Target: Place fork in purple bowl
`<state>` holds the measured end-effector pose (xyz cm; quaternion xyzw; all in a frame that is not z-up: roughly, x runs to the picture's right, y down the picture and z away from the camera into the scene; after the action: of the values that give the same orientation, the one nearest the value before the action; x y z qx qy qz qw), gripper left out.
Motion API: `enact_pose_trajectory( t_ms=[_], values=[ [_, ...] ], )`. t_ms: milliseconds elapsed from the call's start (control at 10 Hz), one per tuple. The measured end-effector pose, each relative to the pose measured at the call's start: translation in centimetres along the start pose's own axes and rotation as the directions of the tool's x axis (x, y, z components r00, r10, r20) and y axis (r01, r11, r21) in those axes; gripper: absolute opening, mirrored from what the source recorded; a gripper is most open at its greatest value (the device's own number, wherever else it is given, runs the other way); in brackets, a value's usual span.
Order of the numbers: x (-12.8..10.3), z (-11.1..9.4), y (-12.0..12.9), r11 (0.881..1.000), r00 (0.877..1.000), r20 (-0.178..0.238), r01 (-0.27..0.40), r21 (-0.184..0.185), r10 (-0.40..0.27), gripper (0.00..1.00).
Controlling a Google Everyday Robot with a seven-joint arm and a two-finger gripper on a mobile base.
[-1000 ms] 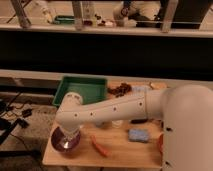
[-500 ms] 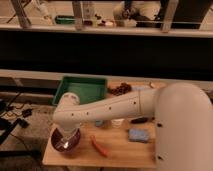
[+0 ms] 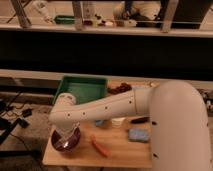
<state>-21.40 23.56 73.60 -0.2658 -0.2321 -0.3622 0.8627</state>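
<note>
The purple bowl [image 3: 66,141] sits at the front left corner of the wooden table [image 3: 120,152]. My white arm reaches across from the right, and its wrist [image 3: 66,114] points straight down over the bowl. The gripper [image 3: 64,136] hangs inside or just above the bowl and covers most of its inside. I cannot make out the fork; it is hidden by the gripper or lost in the bowl's dark inside.
A green tray [image 3: 82,90] stands at the back left. A red-orange elongated object [image 3: 99,146] lies right of the bowl. A blue sponge [image 3: 138,135], a white cup [image 3: 118,122] and a dark object [image 3: 139,120] lie toward the right. Brown items [image 3: 119,89] lie behind.
The wrist has moved slightly left, keeping the gripper over the purple bowl. The other objects on the table have not moved.
</note>
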Motion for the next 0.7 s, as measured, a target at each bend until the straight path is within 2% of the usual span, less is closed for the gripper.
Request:
enact_pose_trajectory(
  t_ms=[300, 500, 600, 700],
  values=[
    [-0.05, 0.01, -0.01, 1.0, 1.0, 0.0, 0.0, 0.0, 0.0, 0.5],
    [-0.06, 0.02, -0.01, 1.0, 1.0, 0.001, 0.0, -0.001, 0.0, 0.67],
    [-0.06, 0.02, -0.01, 1.0, 1.0, 0.001, 0.0, 0.0, 0.0, 0.78],
    [-0.06, 0.01, -0.01, 1.0, 1.0, 0.001, 0.0, 0.0, 0.0, 0.8]
  ],
)
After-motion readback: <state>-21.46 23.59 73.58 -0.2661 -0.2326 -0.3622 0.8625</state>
